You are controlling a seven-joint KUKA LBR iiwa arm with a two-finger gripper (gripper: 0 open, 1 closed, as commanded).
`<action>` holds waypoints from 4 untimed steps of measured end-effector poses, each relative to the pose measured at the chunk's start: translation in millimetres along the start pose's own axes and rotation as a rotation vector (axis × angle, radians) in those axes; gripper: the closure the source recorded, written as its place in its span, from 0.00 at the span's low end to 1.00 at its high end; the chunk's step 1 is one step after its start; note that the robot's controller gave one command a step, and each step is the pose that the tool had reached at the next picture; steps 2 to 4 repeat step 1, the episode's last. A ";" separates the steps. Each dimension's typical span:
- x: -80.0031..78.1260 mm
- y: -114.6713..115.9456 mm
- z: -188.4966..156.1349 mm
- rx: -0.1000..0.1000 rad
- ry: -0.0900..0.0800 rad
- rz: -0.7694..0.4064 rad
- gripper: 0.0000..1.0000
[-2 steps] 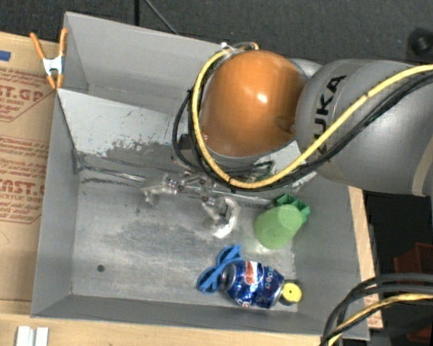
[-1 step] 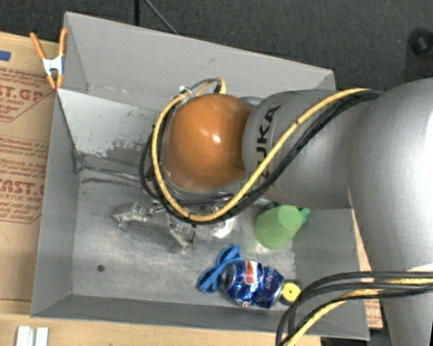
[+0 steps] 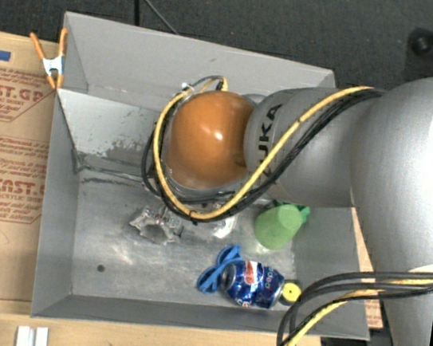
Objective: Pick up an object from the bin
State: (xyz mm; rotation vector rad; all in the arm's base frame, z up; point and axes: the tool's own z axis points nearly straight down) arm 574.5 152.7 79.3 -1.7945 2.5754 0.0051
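1. Currently the gripper [image 3: 156,225] sits low at the bin [image 3: 91,258] floor, left of centre, under the orange cover [image 3: 205,138]. Apart or together: cannot tell, the wrist hides too much.
2. Nothing visible in its grasp. The floor just around it looks bare.
3. Candidates all lie to its right, toward the view's lower right:
   - crushed blue can [image 3: 256,285]
   - blue loop [image 3: 217,269], touching the can's left end
   - yellow bit [image 3: 290,292], at the can's right end
   - green piece [image 3: 277,224], just behind them, close under the arm
4. My read: the step in hand is a grasp attempt at the floor, and this spot likely yields an empty close. Task not done.
5. To do it well: lift clear, shift right over the can, come down again. The can looks like the best target: biggest, exposed from above, though close to the front wall.
6. Straddle the can across its short axis, centred, so the loop stays outside the grip.
7. The green piece is riskier: rounded, may squirt out, and the arm crowds it.
8. A crushed can is probably slick and uneven. Get a full close before lifting, then lift straight up.
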 end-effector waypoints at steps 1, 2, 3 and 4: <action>-20.3 15.6 -132.1 0.009 -0.005 -0.016 1.00; -20.3 15.6 -132.1 0.009 -0.005 -0.016 1.00; -20.3 15.6 -132.1 0.009 -0.005 -0.016 1.00; -20.3 15.6 -132.1 0.009 -0.005 -0.016 1.00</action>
